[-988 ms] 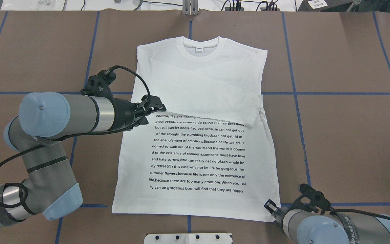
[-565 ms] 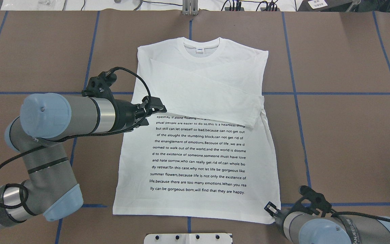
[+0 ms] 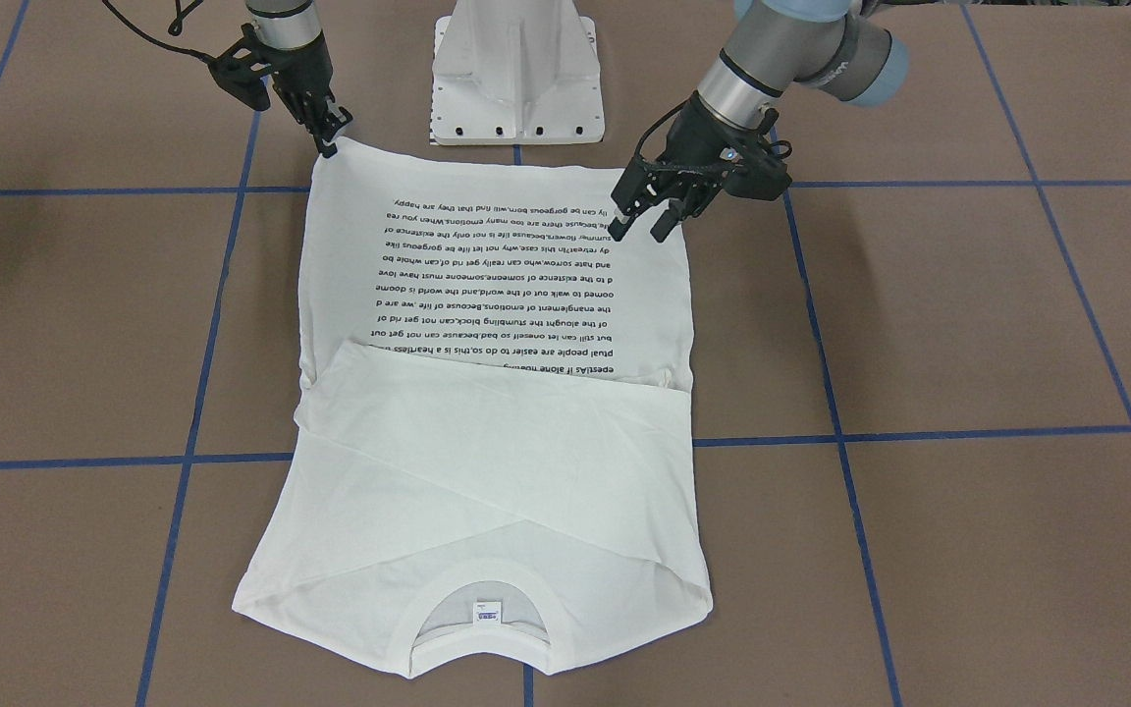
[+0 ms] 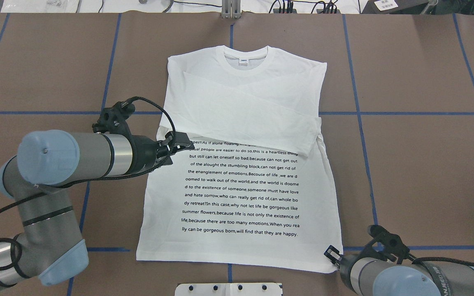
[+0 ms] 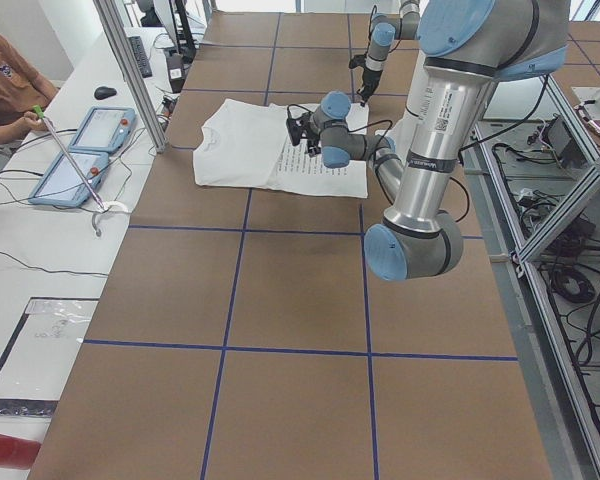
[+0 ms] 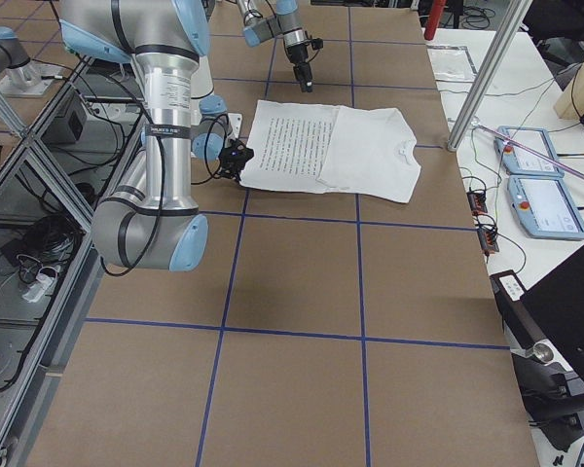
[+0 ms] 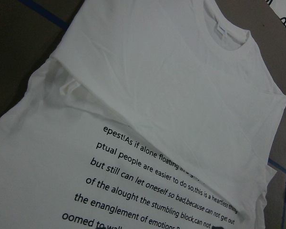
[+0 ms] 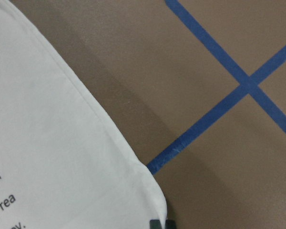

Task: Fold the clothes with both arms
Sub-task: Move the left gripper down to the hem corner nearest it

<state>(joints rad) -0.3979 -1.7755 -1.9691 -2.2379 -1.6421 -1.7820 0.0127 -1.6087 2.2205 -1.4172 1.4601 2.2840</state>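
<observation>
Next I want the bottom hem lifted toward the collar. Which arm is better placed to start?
Right, I'd judge. The right gripper already sits at the T-shirt's hem corner, while the left gripper hovers open above the shirt, away from its own hem corner.

Open table (image 4: 426, 164) surrounds the T-shirt (image 4: 241, 102); the white pedestal (image 3: 516, 69) stands near its hem

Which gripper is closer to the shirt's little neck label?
Left. The left gripper is over the shirt midway, nearer the neck label; the right gripper is at the far hem corner.
</observation>
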